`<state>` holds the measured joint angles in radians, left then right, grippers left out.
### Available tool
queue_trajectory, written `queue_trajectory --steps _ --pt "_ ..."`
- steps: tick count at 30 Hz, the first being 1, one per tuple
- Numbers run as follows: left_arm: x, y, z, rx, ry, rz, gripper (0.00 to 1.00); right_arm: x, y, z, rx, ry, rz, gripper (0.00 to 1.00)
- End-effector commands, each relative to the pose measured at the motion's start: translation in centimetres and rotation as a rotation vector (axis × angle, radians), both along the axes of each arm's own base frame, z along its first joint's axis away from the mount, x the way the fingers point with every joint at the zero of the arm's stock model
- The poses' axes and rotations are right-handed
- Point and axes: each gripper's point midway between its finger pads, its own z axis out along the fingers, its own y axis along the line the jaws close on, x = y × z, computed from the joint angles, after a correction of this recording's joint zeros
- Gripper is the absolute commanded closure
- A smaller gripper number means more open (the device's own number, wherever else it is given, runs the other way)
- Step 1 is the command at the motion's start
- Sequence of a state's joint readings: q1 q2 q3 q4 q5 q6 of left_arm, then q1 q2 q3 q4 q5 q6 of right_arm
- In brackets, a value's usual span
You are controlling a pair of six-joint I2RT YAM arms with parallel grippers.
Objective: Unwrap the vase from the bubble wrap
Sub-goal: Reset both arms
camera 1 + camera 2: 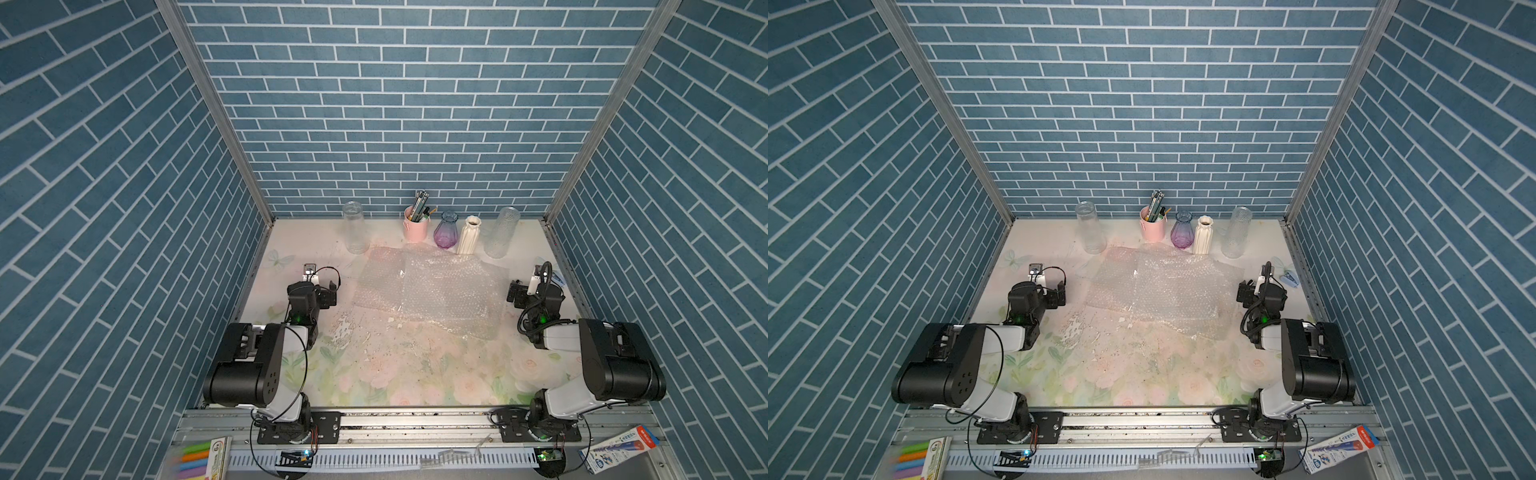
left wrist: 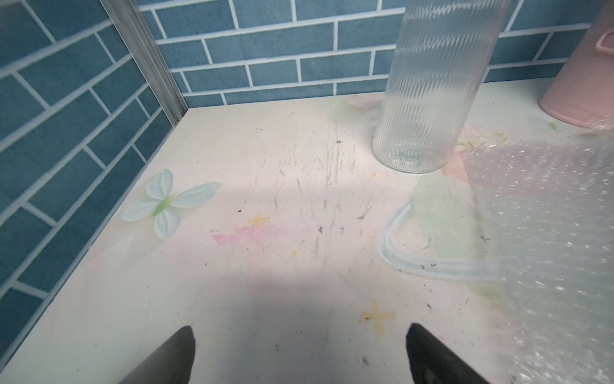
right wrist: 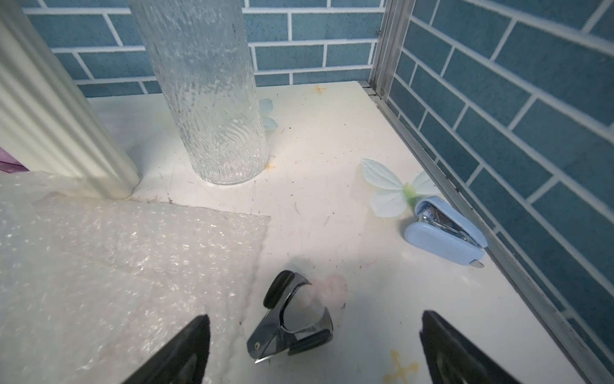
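Closest to the lens, a pack of highlighters (image 1: pixel 195 457) lies by the metal rail at the left and a printed box (image 1: pixel 619 449) at the right. Beyond them, on the flowered table (image 1: pixel 374 374), the left gripper (image 2: pixel 300 329) hangs over bare tabletop, jaws spread wide with nothing between them. Next comes the bubble wrap (image 1: pixel 432 286): two overlapping sheets lying flat in the middle, near the back row, with no bulge under them. The right gripper (image 3: pixel 315 316) is likewise wide open and empty, with a staple remover (image 3: pixel 292 319) on the table ahead of it, just beside the wrap's edge.

Along the back wall stand a ribbed glass vase (image 1: pixel 354 228), a pink pencil cup (image 1: pixel 415 228), a purple vase (image 1: pixel 446 232), a white vase (image 1: pixel 468 237) and a textured glass vase (image 1: pixel 500 232), all bare. By that showing the unwrapping looks finished. I judge that nothing remains to peel, and the next move calls only for keeping both arms clear of the glassware.
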<state>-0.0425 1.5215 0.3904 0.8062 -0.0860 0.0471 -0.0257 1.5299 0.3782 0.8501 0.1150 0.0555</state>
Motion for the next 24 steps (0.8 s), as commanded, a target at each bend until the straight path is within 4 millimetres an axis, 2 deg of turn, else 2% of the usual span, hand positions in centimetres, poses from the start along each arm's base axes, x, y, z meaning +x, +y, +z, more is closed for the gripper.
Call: queue_trajectory --steps 1,24 --pt "0.38 0.26 0.99 0.022 -0.034 0.006 0.0 0.46 0.1 0.49 0.009 -0.021 0.008 0.01" --pt "0.38 0.25 0.88 0.022 -0.032 0.006 0.01 0.59 0.55 0.41 0.02 -0.015 0.042 0.01"
